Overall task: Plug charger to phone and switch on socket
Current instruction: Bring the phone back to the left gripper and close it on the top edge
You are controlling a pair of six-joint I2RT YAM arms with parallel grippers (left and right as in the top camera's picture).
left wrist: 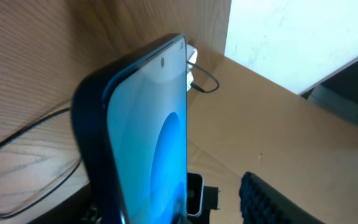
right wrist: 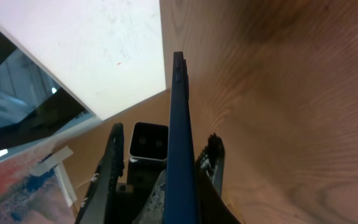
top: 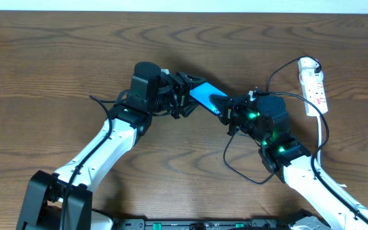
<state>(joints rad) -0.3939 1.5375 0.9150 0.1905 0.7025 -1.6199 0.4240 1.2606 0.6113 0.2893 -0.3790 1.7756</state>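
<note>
Mid-table, the slim blue-screened, black-edged smartphone (top: 204, 94) is held in the air between my arms. The black left gripper (top: 183, 96) flanks its left end, jaws apart; the black right gripper (top: 230, 112) is clamped shut at its right end, on phone or plug I cannot tell. A skewed squeeze could twist the phone loose; the thin black charger cable (top: 226, 155) looping near could snag. The narrow white power-strip socket (top: 313, 83) lies far right. No container shows.

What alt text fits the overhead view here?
A blue-screened phone is mid-frame, the left gripper at one end, the right gripper gripping the other. A white socket strip lies far right, a black cable looping nearby.
</note>
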